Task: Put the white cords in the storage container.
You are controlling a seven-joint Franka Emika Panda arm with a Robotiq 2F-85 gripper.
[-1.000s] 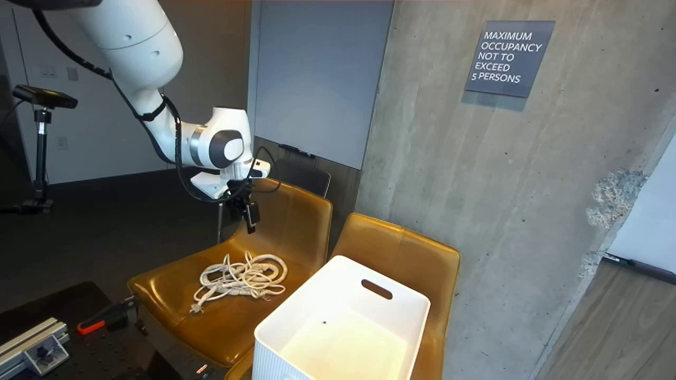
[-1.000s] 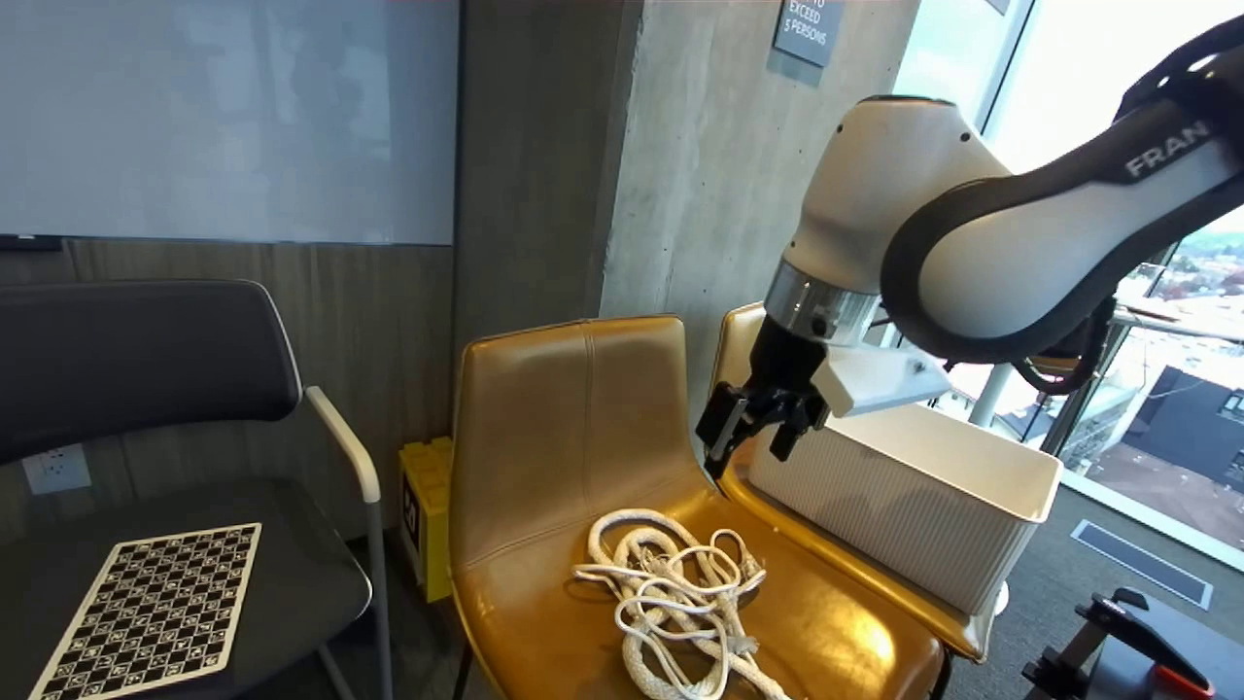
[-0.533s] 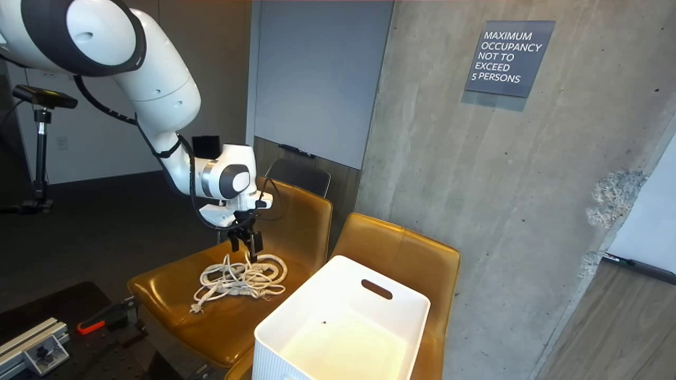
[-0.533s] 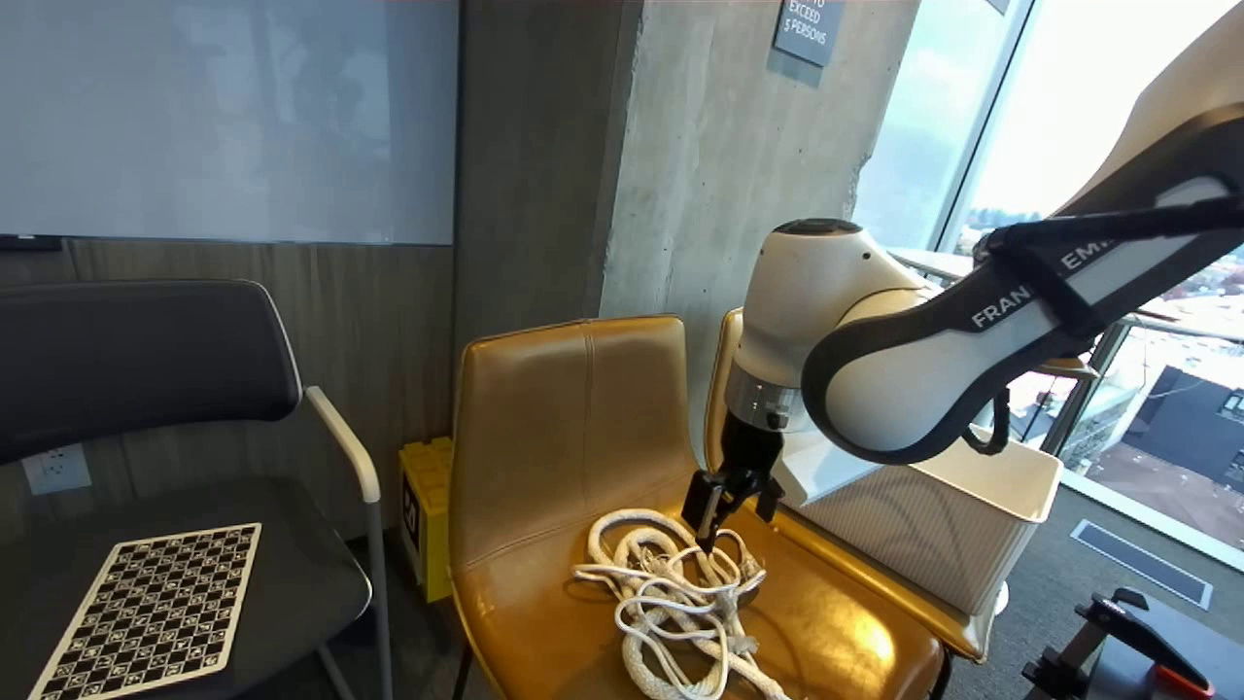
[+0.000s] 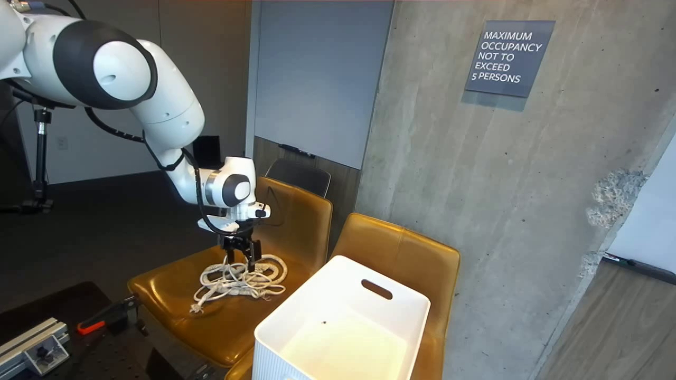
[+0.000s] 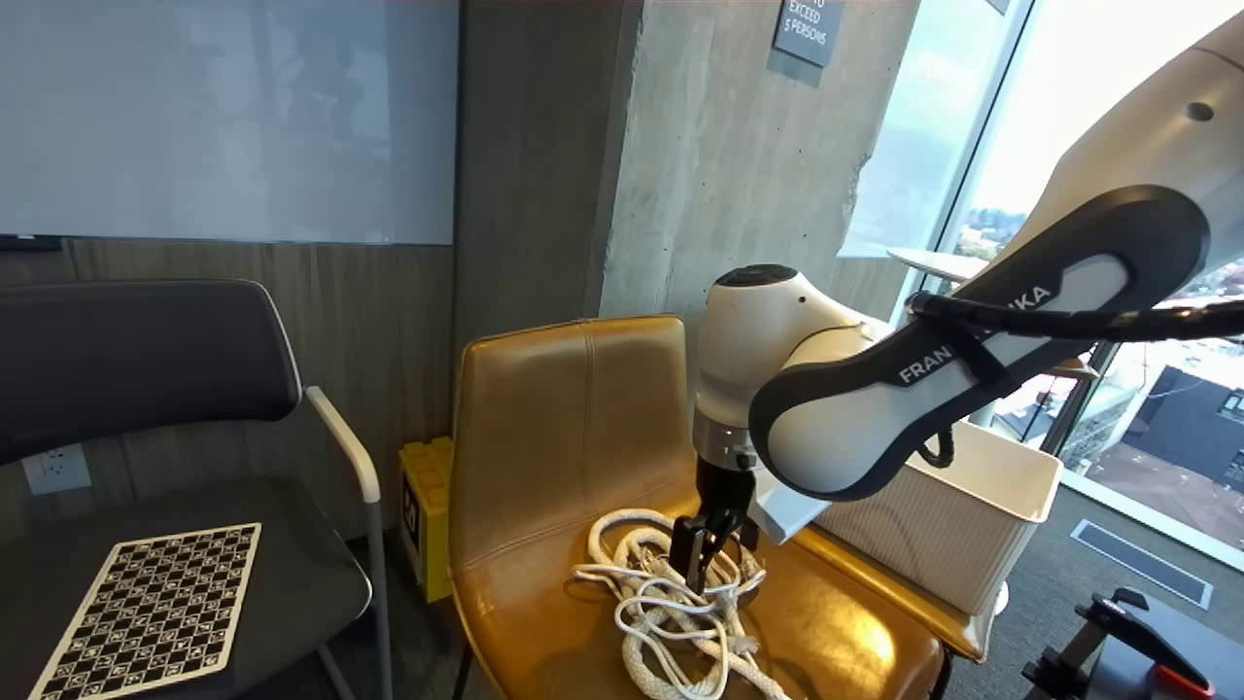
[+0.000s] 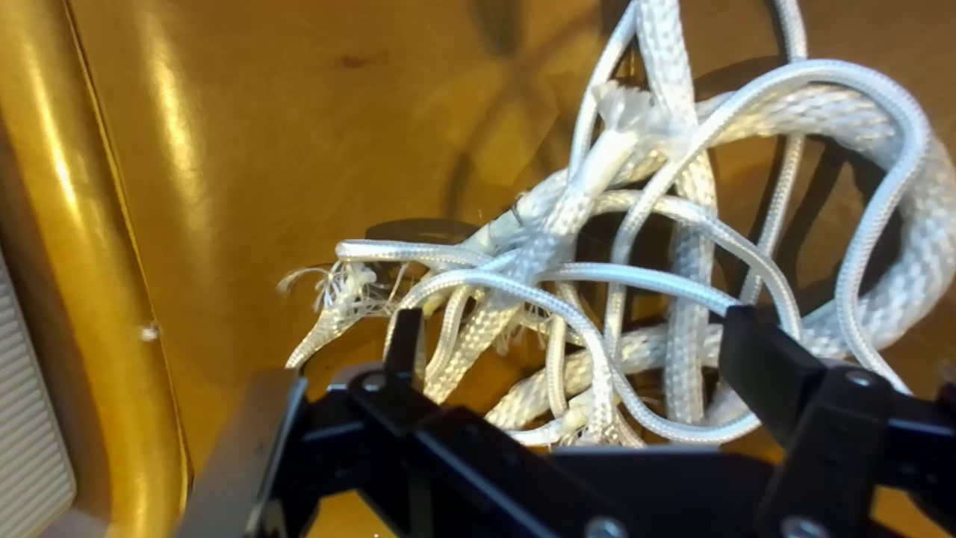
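Observation:
The white cords (image 5: 227, 287) lie in a loose tangled pile on a brown leather chair seat (image 5: 179, 332). They also show in an exterior view (image 6: 641, 593) and in the wrist view (image 7: 538, 246). My gripper (image 5: 241, 261) points down at the pile, its fingertips among the upper loops. In the wrist view the gripper (image 7: 573, 320) is open, with cord strands between and behind its fingers; whether a fingertip touches a strand I cannot tell. The white storage container (image 5: 346, 285) stands beside the pile on the neighbouring chair, with nothing but a small dark speck inside.
A second brown chair (image 5: 401, 245) bears the container. A dark surface with an orange-handled tool (image 5: 92, 327) is at the near left. A black chair (image 6: 146, 360) holds a patterned board (image 6: 155, 603). A yellow box (image 6: 428, 515) stands behind the seat.
My gripper has moved down from above the chair seat to the cord pile. It stays open. The cords and the container have not visibly moved.

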